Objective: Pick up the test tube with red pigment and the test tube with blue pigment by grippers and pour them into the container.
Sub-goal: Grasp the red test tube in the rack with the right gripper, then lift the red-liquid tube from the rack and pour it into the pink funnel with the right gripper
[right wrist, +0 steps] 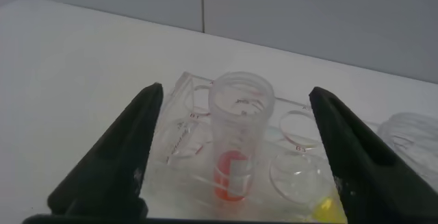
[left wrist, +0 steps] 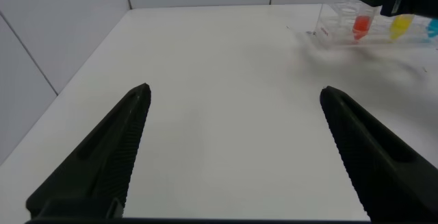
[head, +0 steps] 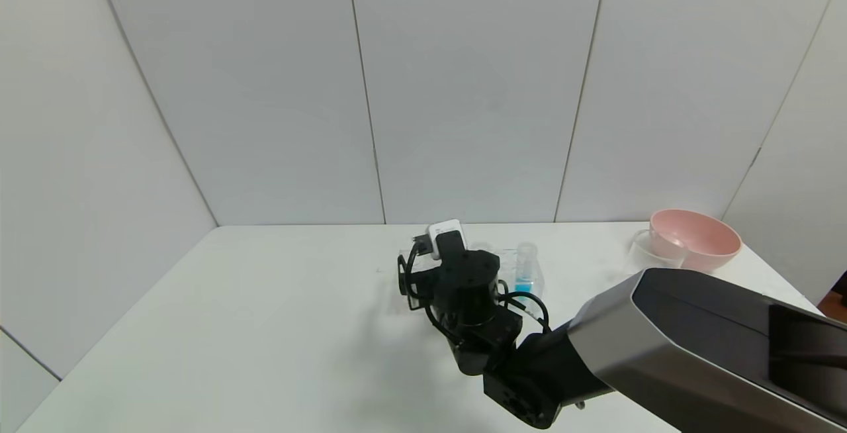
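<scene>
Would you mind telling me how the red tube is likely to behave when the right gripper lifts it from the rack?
The red tube looks smooth, clear and hard, so it may slip or crack if squeezed hard. It holds little liquid, so it is probably light. It stands upright in the rack between the open right gripper fingers; tilting it could spill.

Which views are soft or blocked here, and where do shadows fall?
Head view: the right arm covers most of the rack, and casts a faint shadow on the table. Left wrist view: left gripper sharp, distant tubes soft. Right wrist view: red tube clear between the open right gripper; lower edge blurred.
</scene>
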